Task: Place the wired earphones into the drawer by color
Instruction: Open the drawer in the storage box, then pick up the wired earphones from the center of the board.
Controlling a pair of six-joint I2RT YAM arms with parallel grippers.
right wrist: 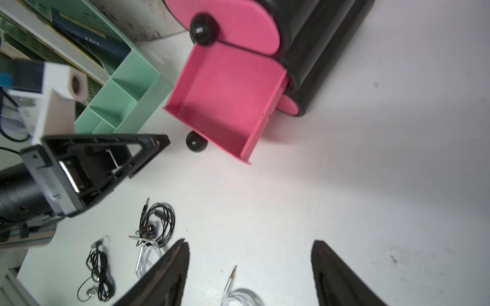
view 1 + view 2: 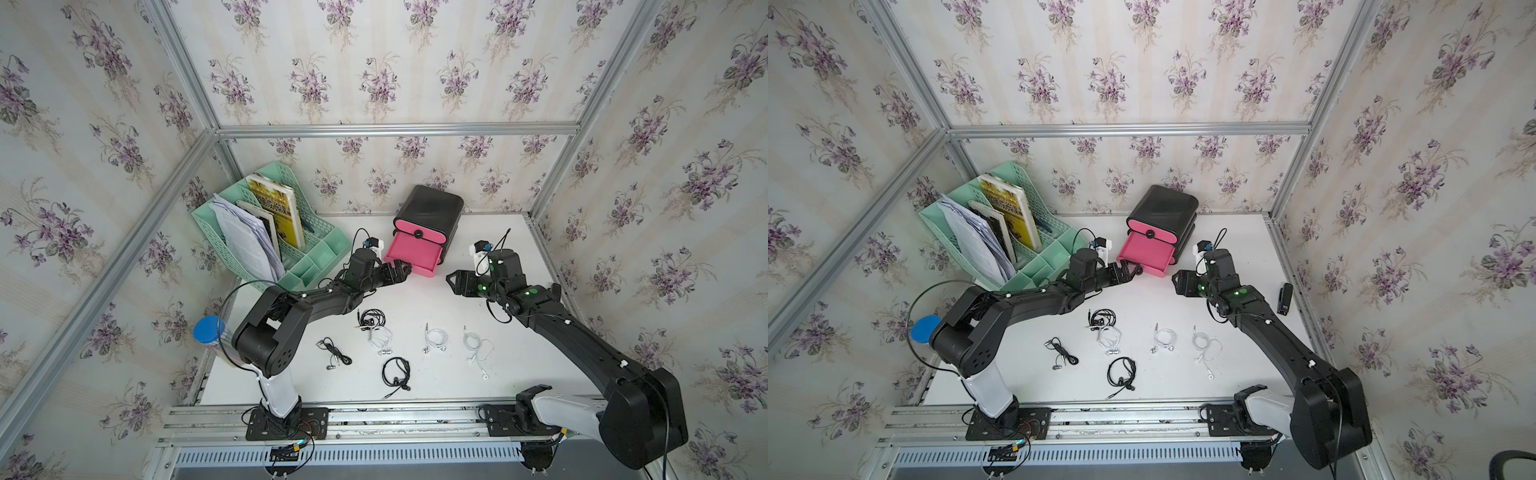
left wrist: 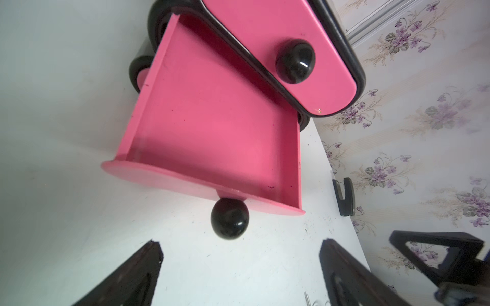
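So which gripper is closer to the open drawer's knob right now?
Left. The left gripper sits just short of the knob, jaws open; the right gripper hangs farther off, also open.

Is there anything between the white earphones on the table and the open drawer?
No object lies on the table between the white earphones and the open drawer. Only the left gripper, open, hovers at the drawer's front knob.

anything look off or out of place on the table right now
A black earphone set overlaps a white earphone set near the table's middle, so lifting one may drag the other. The cabinet sits turned at an angle to the back wall. Nothing looks spilled or broken.
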